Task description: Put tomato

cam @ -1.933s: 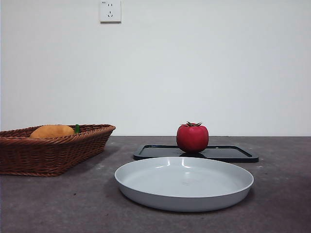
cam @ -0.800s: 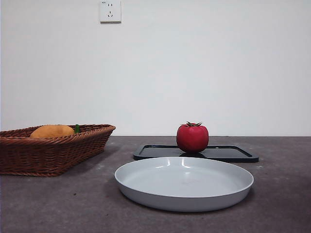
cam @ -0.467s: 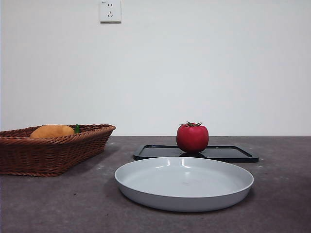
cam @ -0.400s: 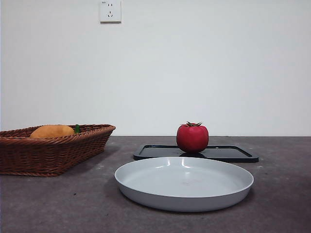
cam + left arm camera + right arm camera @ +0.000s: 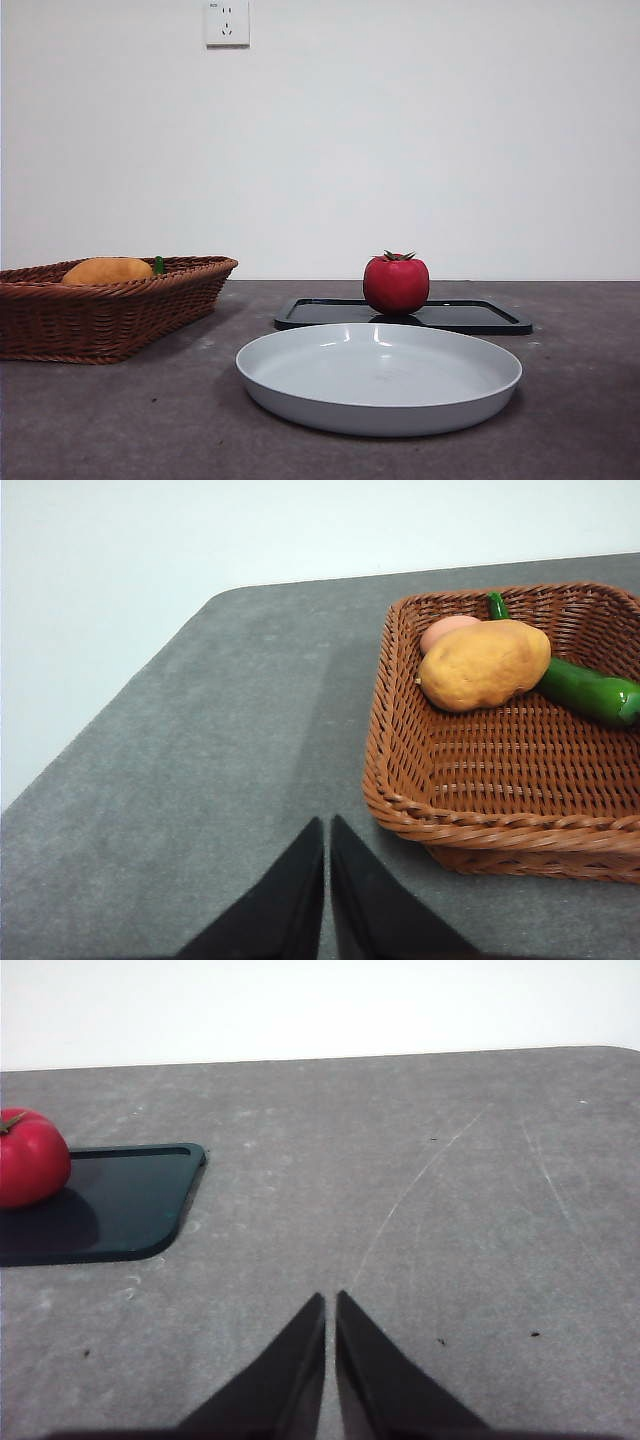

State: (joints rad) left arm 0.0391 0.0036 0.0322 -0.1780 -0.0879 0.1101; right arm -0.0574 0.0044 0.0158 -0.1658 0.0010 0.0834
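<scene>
The glossy red tomato (image 5: 396, 285) with a dark green stem sits upright on a flat black tray (image 5: 470, 316) in the front view, behind a shallow grey plate (image 5: 300, 385). It also shows in the right wrist view (image 5: 30, 1158) at the picture's left edge. My right gripper (image 5: 328, 1300) is shut and empty over bare table, well apart from the tomato. My left gripper (image 5: 326, 825) is shut and empty beside the wicker basket (image 5: 400, 810). Neither arm shows in the front view.
The brown wicker basket (image 5: 60, 320) stands at the left and holds an orange-yellow rounded fruit (image 5: 484, 664), a green pepper (image 5: 585, 688) and a pinkish item (image 5: 447, 630). The grey table (image 5: 450, 1190) runs to a white wall with a socket (image 5: 227, 22).
</scene>
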